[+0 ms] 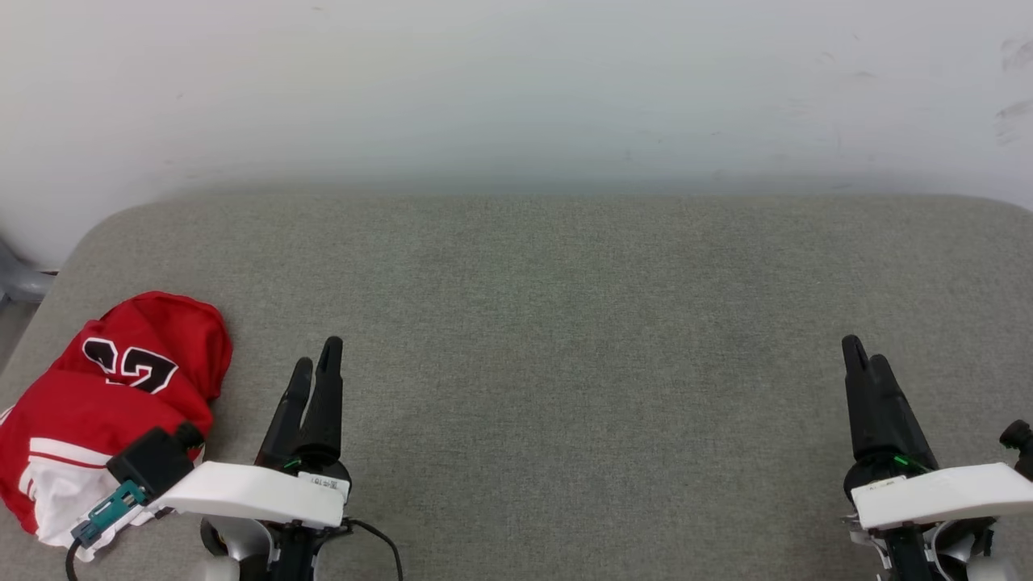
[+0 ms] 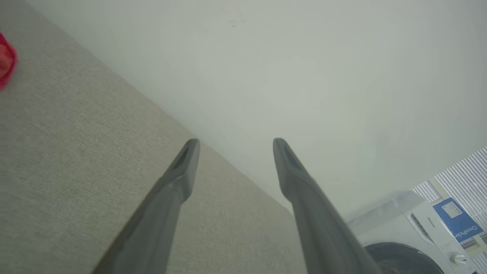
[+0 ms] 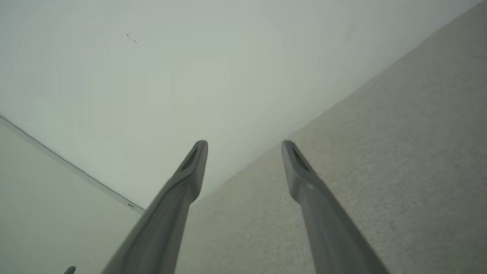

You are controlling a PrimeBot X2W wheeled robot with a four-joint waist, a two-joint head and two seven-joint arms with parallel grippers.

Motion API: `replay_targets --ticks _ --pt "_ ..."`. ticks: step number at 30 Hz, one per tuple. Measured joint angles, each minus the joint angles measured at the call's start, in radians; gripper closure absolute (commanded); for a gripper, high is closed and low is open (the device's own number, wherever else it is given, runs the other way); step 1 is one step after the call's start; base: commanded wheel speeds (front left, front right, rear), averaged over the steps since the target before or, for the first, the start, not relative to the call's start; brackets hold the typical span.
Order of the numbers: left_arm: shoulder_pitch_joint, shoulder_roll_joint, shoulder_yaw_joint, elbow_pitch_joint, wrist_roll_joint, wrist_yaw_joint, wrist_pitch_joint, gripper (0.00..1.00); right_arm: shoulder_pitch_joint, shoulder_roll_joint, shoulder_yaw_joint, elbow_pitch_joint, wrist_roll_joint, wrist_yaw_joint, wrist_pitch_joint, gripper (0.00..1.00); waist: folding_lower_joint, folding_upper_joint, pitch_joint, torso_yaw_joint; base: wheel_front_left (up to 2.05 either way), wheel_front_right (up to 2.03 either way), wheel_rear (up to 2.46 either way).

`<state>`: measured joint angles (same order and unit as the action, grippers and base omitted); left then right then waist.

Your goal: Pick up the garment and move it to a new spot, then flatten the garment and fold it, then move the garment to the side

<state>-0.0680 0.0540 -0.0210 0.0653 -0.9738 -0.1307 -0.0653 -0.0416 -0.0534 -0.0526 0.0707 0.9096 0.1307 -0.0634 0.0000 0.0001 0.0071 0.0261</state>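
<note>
Head view high, looking down on grey cushion [image 1: 565, 323], wrist views low, tilted, sharing cushion and white wall [image 2: 304, 57].

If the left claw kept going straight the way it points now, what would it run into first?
Likely nothing until the white wall: the left claw points across the grey cushion toward it. The red shirt lies off to its left, out of that line. Depth is unclear.

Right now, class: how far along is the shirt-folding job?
Nothing looks done: the garment lies crumpled at the left edge of the grey surface. Nothing is in hand: the left end effector and right end effector are open and empty. Picking up, moving, flattening, folding and setting aside all remain.
</note>
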Motion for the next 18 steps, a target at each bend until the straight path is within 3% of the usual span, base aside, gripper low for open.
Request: replay_targets --ticks 18 --pt "0.003 0.028 -0.018 0.007 0.357 0.007 -0.054 0.0 0.026 0.001 0.013 -0.088 -0.396 0.0 0.028 0.0 0.0 0.0 0.005 0.008 0.0 0.0 0.0"
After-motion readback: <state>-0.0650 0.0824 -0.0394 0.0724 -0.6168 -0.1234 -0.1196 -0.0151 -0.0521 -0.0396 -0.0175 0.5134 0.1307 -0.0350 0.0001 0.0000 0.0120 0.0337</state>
